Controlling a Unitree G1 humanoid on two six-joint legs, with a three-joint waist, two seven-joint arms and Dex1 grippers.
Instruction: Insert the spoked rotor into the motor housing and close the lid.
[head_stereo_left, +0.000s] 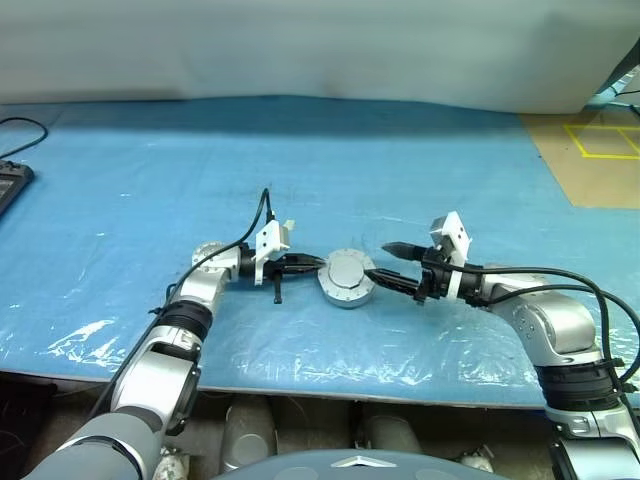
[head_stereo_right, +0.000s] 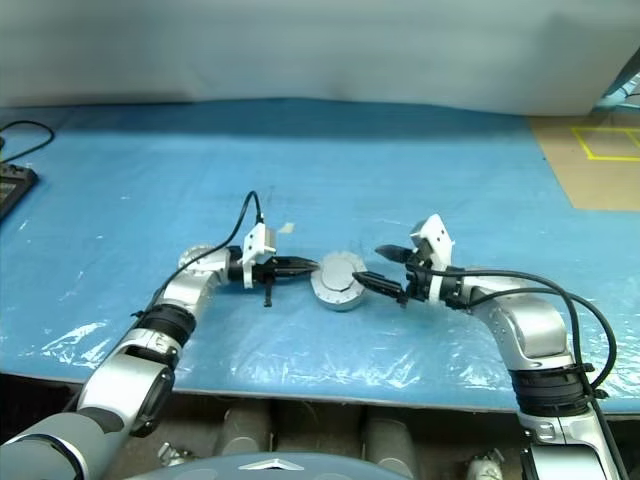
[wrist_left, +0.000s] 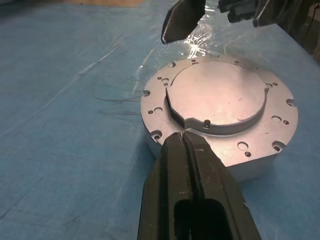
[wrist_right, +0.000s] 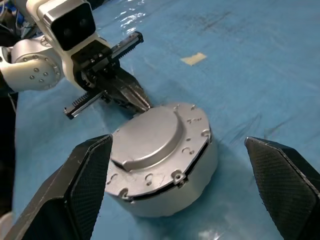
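Looks nearly done: lid (wrist_right: 150, 135) on the motor housing (head_stereo_left: 347, 278) in the middle of the blue table (head_stereo_left: 150, 170), a thin gap left, left gripper (head_stereo_left: 312, 264) shut against its rim, right gripper (head_stereo_left: 388, 263) wide open, holding nothing.

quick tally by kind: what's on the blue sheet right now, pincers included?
Motor housing, lid on top: 1
Tape scrap: 1
Pincers: 2 — left pincer shut at the housing's edge, right pincer open beside it
Black device with a cable: 1
Total: 5
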